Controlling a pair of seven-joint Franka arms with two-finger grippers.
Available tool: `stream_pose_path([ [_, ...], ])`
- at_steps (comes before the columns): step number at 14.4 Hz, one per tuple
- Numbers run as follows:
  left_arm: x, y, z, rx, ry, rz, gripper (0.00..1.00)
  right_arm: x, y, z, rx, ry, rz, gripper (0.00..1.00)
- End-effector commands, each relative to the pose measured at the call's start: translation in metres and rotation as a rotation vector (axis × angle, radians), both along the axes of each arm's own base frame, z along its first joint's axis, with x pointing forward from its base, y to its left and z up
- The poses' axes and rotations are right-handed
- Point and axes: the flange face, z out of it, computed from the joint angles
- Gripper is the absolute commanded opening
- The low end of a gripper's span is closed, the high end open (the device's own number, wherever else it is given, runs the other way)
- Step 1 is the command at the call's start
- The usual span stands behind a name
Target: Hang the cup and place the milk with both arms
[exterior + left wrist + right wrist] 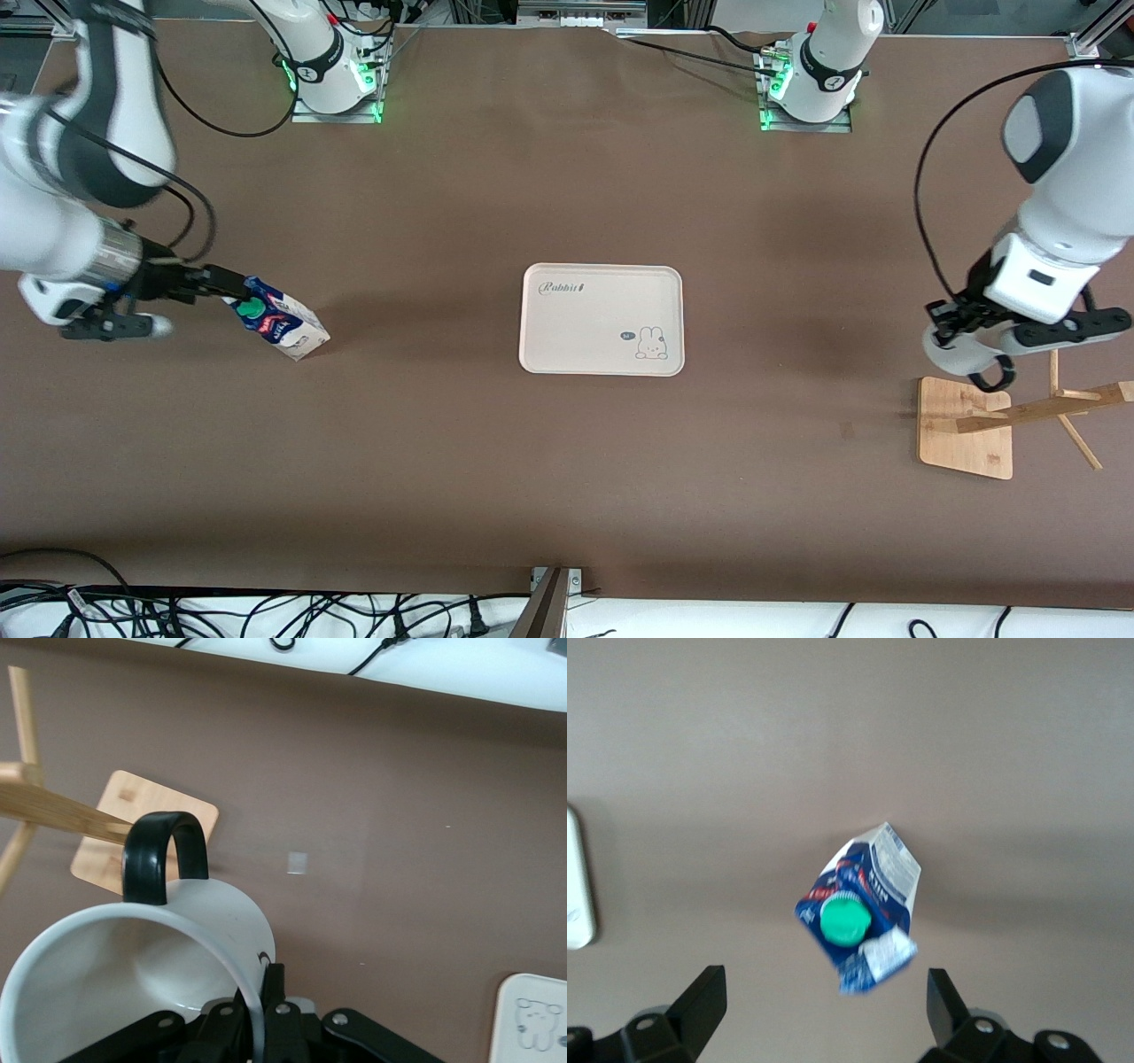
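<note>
The milk (282, 325), a dark blue carton with a green cap, stands on the table toward the right arm's end. My right gripper (232, 288) is open, well above the carton's top. In the right wrist view the milk (864, 917) lies ahead of the spread fingers (709, 992), untouched, with my right gripper (824, 981) open. My left gripper (952, 330) is shut on the rim of the white cup (961, 352) and holds it over the wooden rack (967, 427). In the left wrist view the cup (133, 983) has its black handle (164, 855) close to a rack peg (62, 815), and my left gripper (266, 1010) pinches its wall.
A cream tray (602, 350) with a rabbit print lies in the table's middle; its corner shows in the left wrist view (509, 1028). The rack's pole and pegs (1063, 406) reach toward the left arm's end of the table. Cables run along the table edge nearest the front camera.
</note>
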Motion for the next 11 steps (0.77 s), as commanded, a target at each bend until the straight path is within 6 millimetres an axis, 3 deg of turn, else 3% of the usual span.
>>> stream_pose_path([
  [1, 0.012, 0.016, 0.008, 0.004, -0.004, -0.051, 0.0, 0.003, -0.006, 0.068, -0.006, 0.004, 0.039, 1.0],
  [2, 0.014, 0.018, 0.006, 0.005, -0.002, -0.059, 0.0, 0.003, -0.008, 0.092, -0.02, -0.017, 0.044, 1.0],
  [6, 0.016, 0.031, 0.015, 0.017, -0.018, -0.092, 0.0, 0.01, -0.001, 0.145, -0.188, -0.088, 0.084, 1.0],
  [8, 0.017, 0.046, 0.011, 0.03, -0.013, -0.13, 0.0, 0.013, -0.004, 0.154, -0.221, -0.108, 0.078, 1.0],
  [11, 0.021, 0.062, 0.008, 0.036, -0.012, -0.153, 0.0, 0.003, -0.027, 0.159, -0.204, -0.091, 0.058, 1.0],
])
